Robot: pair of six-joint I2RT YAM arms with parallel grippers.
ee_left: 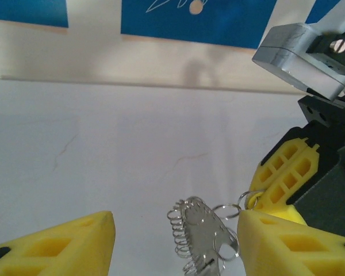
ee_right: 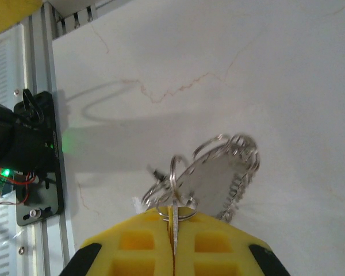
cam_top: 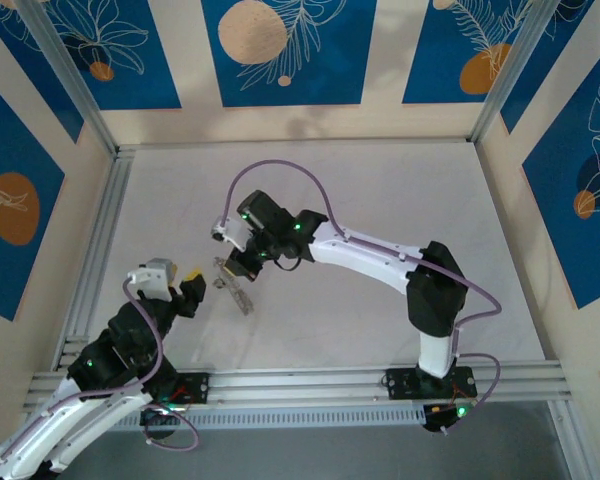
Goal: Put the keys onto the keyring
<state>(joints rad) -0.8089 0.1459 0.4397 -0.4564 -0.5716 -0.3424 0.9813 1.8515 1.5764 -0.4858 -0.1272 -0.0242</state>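
"Over the left half of the table, what did you have?" the supervisor asked.

"I had the right gripper point(ee_right: 173, 238) clamped shut on the keyring point(ee_right: 215, 175). It pinched a small wire loop point(ee_right: 171, 171) at the ring's edge, so the rest stuck out past the fingertips. On the overhead camera the keyring point(cam_top: 235, 288) lay between the two arms. I couldn't tell whether its low end touched the table point(cam_top: 380, 200)."

"And the left?"

"My left gripper point(ee_left: 175, 221) held nothing. Its jaws stood moderately apart, one on each side of the keyring point(ee_left: 204, 233). One finger was just beside the rim and the other was well clear."

"So how far along were we?"

"I judged us partway through, not at the start. Small metal bits point(ee_right: 240, 175) crowded along the rim, and I took at least some of them for keys. That suggested some threading was done. They blurred together on my screens, though, so I couldn't count them or say whether every one was on."

"What did you think was left?"

"By my reckoning, a check first. If any key was off the ring, I would need the left gripper to fetch it and work it onto the wire while the right steadied the ring. Those pieces looked tiny against the fingers, so I expected a fiddly job."
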